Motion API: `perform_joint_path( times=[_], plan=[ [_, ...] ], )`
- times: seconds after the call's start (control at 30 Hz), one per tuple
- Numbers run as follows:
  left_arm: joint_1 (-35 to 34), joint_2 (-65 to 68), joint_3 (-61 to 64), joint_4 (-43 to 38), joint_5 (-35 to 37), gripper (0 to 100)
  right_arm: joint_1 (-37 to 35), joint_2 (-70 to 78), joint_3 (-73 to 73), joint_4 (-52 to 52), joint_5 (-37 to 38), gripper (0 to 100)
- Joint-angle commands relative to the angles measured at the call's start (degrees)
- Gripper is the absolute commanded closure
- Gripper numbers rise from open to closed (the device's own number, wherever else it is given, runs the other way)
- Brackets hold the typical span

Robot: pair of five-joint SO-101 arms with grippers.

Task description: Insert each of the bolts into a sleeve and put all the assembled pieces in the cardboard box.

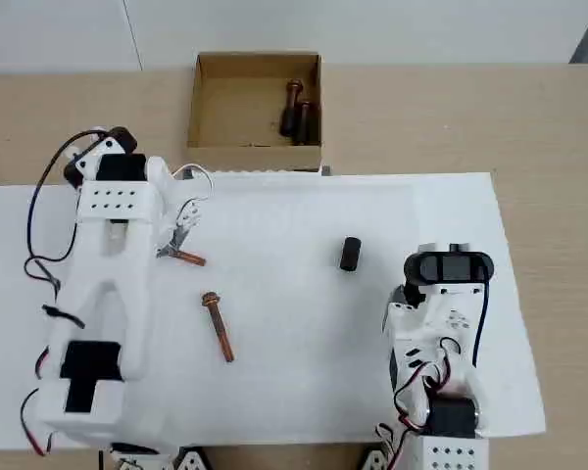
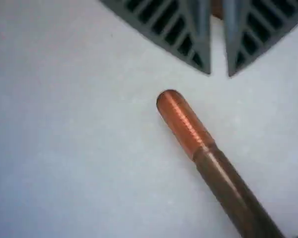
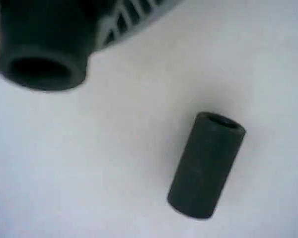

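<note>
A copper-coloured metal bolt (image 2: 188,124) lies on the white paper sheet (image 1: 304,392), its threaded end just beyond the left gripper (image 2: 218,74), whose grey ribbed fingers (image 2: 181,34) stand a little apart with a narrow gap. A second copper bolt (image 1: 218,326) lies near. The right gripper (image 3: 89,29) is clamped on a black cylindrical sleeve (image 3: 39,54), another black sleeve (image 1: 350,254) lies beside it on the sheet, and the brown cardboard box (image 1: 211,108) behind the sheet holds assembled pieces (image 1: 296,110).

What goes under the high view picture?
Two bolts and a sleeve wait on the sheet; the box holds finished pieces.
</note>
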Motion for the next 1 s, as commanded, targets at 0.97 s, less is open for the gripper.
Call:
perform_joint_path(
  times=[0.97],
  plan=[
    [-7.38,12.57,-4.97,-8.09,0.97,87,-0.04,-0.92,0.53,-3.21,-0.44,99.5]
  ],
)
